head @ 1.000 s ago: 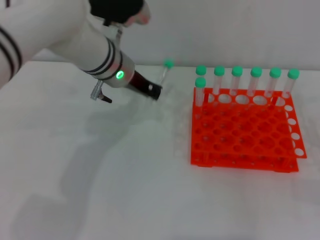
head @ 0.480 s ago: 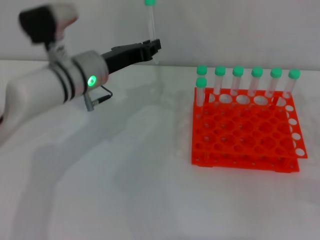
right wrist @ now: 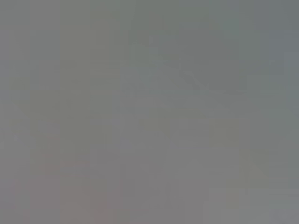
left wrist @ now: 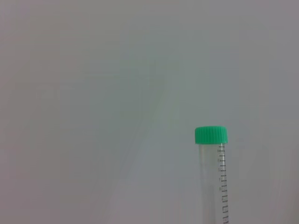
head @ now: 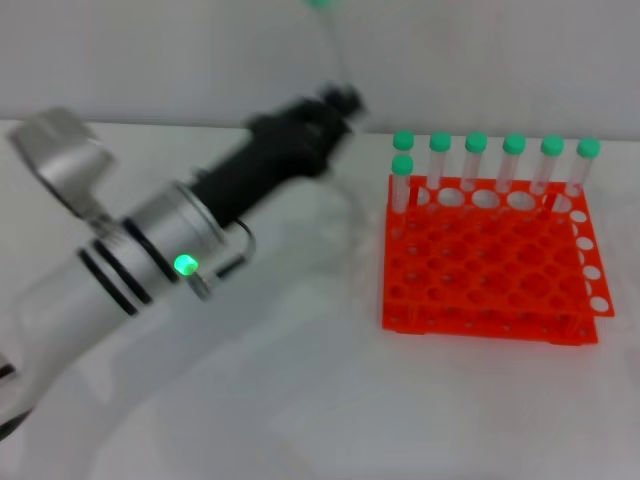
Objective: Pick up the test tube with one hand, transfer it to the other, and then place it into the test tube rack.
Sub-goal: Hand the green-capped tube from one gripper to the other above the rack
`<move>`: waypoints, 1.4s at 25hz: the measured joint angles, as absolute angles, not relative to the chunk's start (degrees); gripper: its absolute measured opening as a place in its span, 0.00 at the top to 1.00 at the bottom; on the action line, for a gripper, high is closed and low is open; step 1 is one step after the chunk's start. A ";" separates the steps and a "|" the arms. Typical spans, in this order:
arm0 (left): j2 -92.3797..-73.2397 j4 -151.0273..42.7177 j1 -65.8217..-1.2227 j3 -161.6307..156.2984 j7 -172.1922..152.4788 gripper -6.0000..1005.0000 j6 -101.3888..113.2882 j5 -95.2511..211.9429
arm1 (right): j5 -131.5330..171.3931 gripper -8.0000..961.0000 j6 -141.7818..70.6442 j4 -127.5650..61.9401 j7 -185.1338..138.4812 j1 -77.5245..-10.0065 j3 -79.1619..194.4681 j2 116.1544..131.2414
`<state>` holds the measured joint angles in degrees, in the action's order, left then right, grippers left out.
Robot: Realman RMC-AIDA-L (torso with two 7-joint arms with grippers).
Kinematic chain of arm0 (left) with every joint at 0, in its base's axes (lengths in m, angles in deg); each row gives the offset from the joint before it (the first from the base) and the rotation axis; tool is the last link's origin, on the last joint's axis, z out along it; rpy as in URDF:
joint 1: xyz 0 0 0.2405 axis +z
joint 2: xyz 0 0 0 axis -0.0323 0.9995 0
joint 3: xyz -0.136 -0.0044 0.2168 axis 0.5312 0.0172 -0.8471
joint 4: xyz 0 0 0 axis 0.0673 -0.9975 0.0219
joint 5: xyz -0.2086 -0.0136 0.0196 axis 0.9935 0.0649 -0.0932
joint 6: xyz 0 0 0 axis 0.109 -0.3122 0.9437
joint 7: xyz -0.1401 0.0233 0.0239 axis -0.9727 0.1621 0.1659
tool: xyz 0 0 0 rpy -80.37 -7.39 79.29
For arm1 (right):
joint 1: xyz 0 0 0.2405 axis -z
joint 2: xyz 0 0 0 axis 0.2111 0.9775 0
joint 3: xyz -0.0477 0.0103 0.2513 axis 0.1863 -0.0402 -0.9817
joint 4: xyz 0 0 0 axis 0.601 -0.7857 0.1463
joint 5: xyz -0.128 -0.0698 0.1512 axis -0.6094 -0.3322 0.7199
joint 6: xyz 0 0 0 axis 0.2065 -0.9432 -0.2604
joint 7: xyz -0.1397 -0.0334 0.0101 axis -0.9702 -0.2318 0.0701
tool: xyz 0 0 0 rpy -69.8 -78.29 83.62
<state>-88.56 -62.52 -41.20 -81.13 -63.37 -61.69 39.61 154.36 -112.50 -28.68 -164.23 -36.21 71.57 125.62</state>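
My left gripper [head: 340,102] is raised above the table, left of the orange test tube rack [head: 487,258], and is shut on the test tube [head: 333,45]. The clear tube stands up from the black fingers, its green cap cut by the head view's top edge. In the left wrist view the test tube [left wrist: 213,179] shows with its green cap against a plain wall. The rack sits on the white table at the right. My right gripper is not in view; the right wrist view shows only plain grey.
Several green-capped tubes [head: 493,168] stand along the rack's back row, and one more [head: 401,183] stands at its left back corner. The white table [head: 300,390] ends at a pale wall behind.
My left arm has swung right and toward the rack with the tube, lifting it from low over the table to the head view's top edge.
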 joint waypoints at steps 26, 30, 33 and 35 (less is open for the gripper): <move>-88.63 -77.56 -42.98 -123.99 -50.99 0.81 -43.60 55.26 | 130.43 0.11 -142.90 -7.91 -132.79 -38.32 93.89 119.44; -88.57 -77.74 -42.91 -124.05 -50.98 0.81 -43.60 55.19 | 130.35 0.12 -142.44 -7.98 -132.94 -39.39 94.16 121.47; -88.56 -78.14 -42.78 -124.04 -50.97 0.81 -43.61 55.15 | 130.34 0.13 -142.13 -8.02 -132.92 -39.70 94.54 121.88; -88.55 -78.19 -42.67 -123.97 -50.96 0.81 -43.67 55.11 | 130.33 0.14 -142.08 -8.02 -132.81 -39.71 94.71 121.90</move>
